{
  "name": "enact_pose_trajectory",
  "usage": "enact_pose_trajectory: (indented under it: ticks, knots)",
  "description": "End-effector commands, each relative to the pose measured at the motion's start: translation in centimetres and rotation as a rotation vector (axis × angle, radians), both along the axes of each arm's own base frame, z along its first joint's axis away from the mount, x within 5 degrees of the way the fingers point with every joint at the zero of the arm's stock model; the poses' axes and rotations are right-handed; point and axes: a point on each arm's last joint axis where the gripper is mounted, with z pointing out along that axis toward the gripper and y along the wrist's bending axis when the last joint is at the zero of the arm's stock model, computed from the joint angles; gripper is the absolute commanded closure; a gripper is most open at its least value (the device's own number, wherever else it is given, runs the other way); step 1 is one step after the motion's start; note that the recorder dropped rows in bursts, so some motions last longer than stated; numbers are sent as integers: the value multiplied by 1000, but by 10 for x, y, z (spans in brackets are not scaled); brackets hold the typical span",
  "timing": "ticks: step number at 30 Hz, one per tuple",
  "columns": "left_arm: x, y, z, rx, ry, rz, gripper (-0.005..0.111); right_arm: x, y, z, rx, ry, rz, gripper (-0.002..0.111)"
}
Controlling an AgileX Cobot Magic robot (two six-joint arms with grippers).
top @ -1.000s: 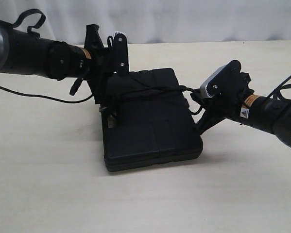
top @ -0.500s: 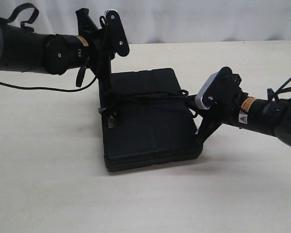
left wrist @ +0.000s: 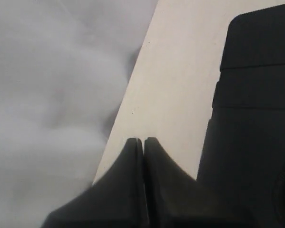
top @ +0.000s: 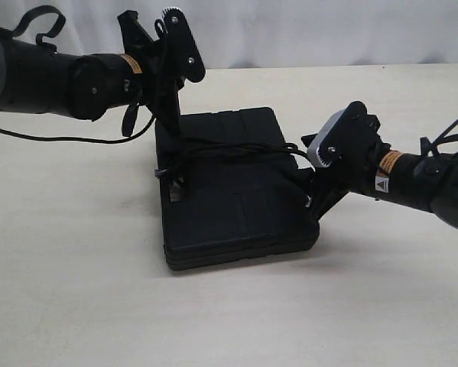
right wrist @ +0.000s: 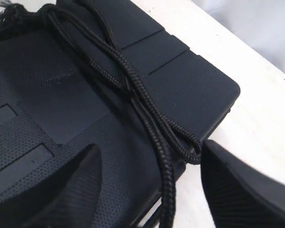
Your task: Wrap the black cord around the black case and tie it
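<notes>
**Cord loop sits between the right fingers**

Fingers of the right gripper (right wrist: 152, 151) stand spread, one on either side of the looped end of the black cord (right wrist: 132, 90), and grip nothing. That loop hangs over the nearest edge of the black case (right wrist: 47, 95). From there the doubled strands run away from the gripper across the lid to a frayed knot (right wrist: 4, 10) at the far edge. The right arm is clearly the nearer one. The left gripper (top: 172, 126), its fingers (left wrist: 132, 180) pressed together on nothing visible, is by the case's opposite back corner. The case lies flat on the table (top: 76, 290).
</notes>
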Motion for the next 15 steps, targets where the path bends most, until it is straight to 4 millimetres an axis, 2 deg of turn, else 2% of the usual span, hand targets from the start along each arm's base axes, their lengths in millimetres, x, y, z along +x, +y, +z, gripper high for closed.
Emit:
enact_pose_trajectory:
  ticks: [1,4,5,9,15]
  knots:
    - [-1,0,0,3,12,-4,107,-2,3,3,47,36,18,55]
    - [-1,0,2,-3,-3,-2,107,-4,4,2,49,55,43,70]
    - [-1,0,2,-3,-3,-2,107,-4,4,2,51,56,42,80]
    - [-1,0,2,-3,-3,-2,107,-1,5,4,67,61,26,104]
    - [-1,0,1,0,5,-3,107,10,8,-4,70,132,-3,104]
